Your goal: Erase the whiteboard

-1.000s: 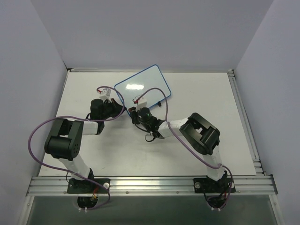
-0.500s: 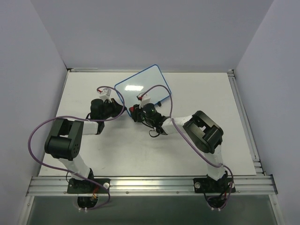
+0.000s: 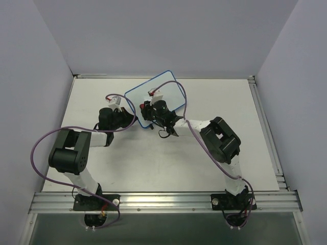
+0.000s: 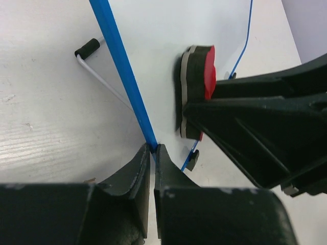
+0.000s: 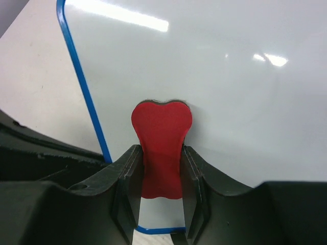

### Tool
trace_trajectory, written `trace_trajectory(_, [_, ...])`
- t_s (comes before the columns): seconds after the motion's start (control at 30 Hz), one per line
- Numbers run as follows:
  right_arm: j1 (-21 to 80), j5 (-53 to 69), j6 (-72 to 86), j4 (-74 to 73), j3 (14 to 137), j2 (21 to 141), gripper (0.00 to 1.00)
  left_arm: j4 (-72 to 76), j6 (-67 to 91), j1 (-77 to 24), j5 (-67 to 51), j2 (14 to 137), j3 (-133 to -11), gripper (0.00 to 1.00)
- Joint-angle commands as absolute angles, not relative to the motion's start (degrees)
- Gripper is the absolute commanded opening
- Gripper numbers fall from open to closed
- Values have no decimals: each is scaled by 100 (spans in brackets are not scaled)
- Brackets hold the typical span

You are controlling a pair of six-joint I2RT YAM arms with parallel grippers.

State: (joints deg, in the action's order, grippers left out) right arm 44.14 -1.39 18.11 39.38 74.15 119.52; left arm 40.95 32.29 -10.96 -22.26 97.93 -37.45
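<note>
— Where does the whiteboard [image 3: 175, 97] sit?

— On the far middle of the worktop [image 3: 230, 102], turned askew so that one rounded corner points away from my bases. Both my arms reach in to it from the near side.

— What is your left end effector [image 4: 153, 153] doing?

— It is clenched on the board's thin blue rim. In the left wrist view my two dark fingers meet right at that rim, on the edge nearest my left arm. Just beyond them a thin white leg with a black foot [image 4: 88, 48] runs out from under the board onto the worktop.

— And your right end effector [image 5: 161, 153]?

— It is grasping the eraser [image 5: 161, 122]. My fingers press its narrow red waist from both sides, and its rounded top stands out past my fingertips over the white surface.

— Is the eraser on the board?

— It is over the part of the board closest to my left arm, near the blue rim and a short way beside my left fingers. From the left wrist it shows edge-on: red back, dark middle, pale pad. The pad side faces the board and looks to be touching it, though I cannot tell how firmly.

— How does the surface look?

— White, with bright glints of light across it in the right wrist view.
</note>
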Motion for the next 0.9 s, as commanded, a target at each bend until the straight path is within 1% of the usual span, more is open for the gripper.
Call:
trace_trajectory(0.0, [4229,-510,1749,3797,7769,12067,7,4061,3050,-1195,-2435,9738,-3858,2])
trace_trajectory(0.17, [3947,-772,1670,3578,7919,12190,7,4052,3041,-1195,-2435,9729,-3858,2])
trace_trajectory(0.6, [2839,-1072,1591,3445,7550,12120,7,4061,3041,-1195,-2426,9773,-3867,2])
trace_trajectory(0.87, [2575,-1178,1380,3199,7971,12261,7,4061,3041,-1187,-2408,9791,-3876,2])
